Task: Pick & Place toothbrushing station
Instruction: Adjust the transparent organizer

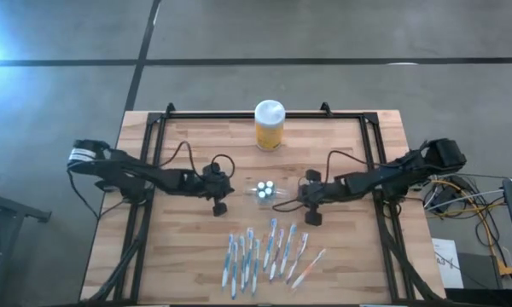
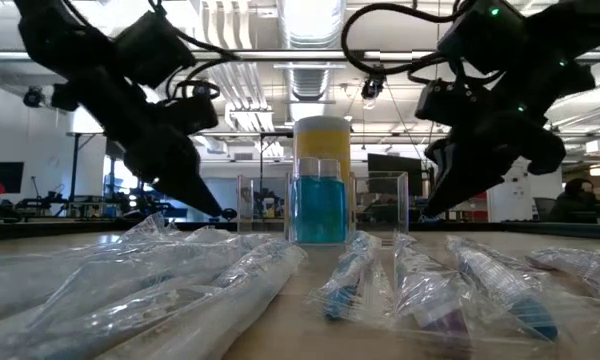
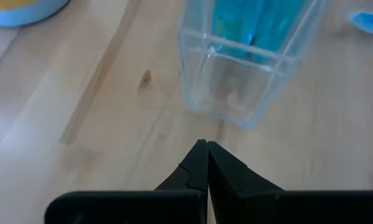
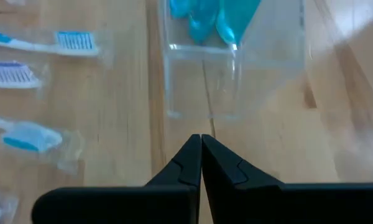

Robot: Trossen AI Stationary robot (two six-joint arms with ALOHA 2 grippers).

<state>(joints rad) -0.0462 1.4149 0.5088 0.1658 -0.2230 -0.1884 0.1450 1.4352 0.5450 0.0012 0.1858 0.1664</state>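
The toothbrushing station (image 1: 266, 191), a small see-through plastic holder with small white-capped bottles of blue liquid, stands on its base at the middle of the wooden table; it also shows in the low view (image 2: 318, 205), the left wrist view (image 3: 245, 59) and the right wrist view (image 4: 233, 56). My left gripper (image 3: 207, 146) is shut and empty, a little to the station's left (image 1: 230, 189). My right gripper (image 4: 201, 140) is shut and empty, a little to its right (image 1: 300, 194). Both hover just above the table.
A yellow jar with a white lid (image 1: 269, 124) stands behind the station near the far edge. Several wrapped toothbrushes (image 1: 269, 253) lie in a row near the table's near edge. A black frame (image 1: 154, 136) runs along the table's sides.
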